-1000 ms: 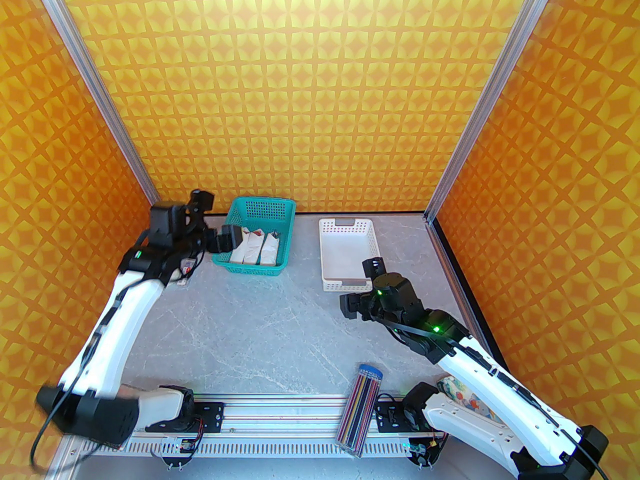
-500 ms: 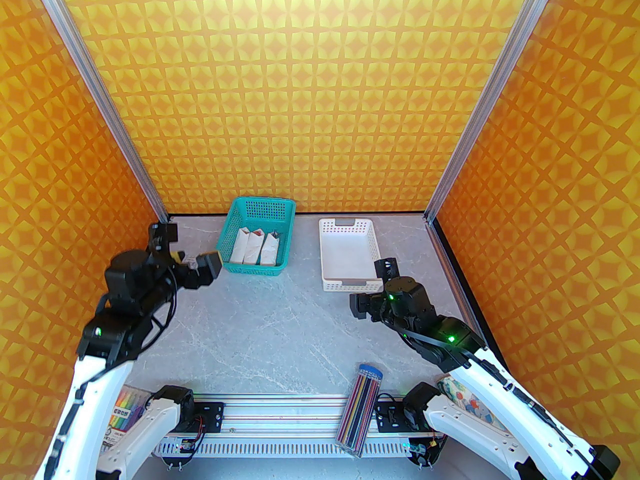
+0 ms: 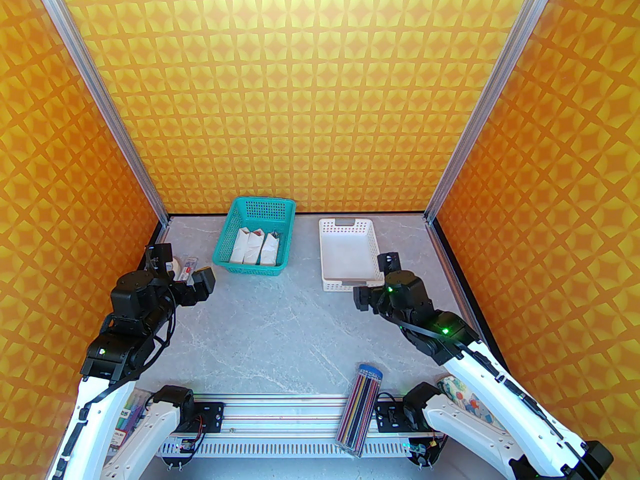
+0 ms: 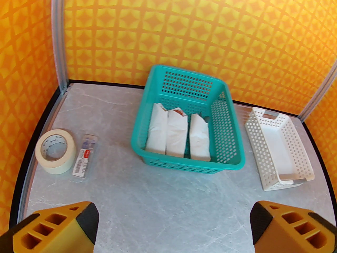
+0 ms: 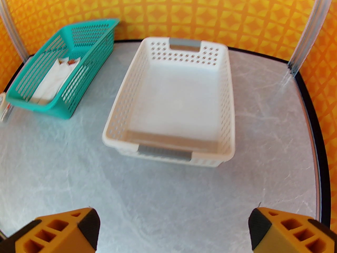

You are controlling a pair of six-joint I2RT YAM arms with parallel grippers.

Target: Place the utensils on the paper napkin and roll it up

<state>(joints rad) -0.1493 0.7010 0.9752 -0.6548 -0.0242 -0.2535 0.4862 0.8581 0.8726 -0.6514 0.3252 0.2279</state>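
Here, the left fingers [image 4: 65, 228] stand wide apart with nothing between them, above bare counter [image 4: 158, 194]. Straight ahead of them sits a teal basket [image 4: 189, 166], with three white bundles [image 4: 176, 133] lying side by side in it, red showing at the tips of some. Ahead and to the left of these fingers are a tape roll [image 4: 56, 151] and, just beside it, a small packet [image 4: 84, 155]. Ahead and to their right is a white basket [image 4: 266, 151].

The right fingers [image 5: 65, 232] are spread wide too and hold nothing. The white basket lies straight ahead of them, its grey handle toward them, and bare counter runs between it and the fingers. The teal basket is ahead to their left, well apart from the white one.

Behind both pairs of fingers, near the arm bases, a pencil case [image 3: 361, 408] lies across the rail, and a marker pack [image 3: 127, 410] lies beside the left arm.

Where the utensils and the napkin lie I cannot tell.
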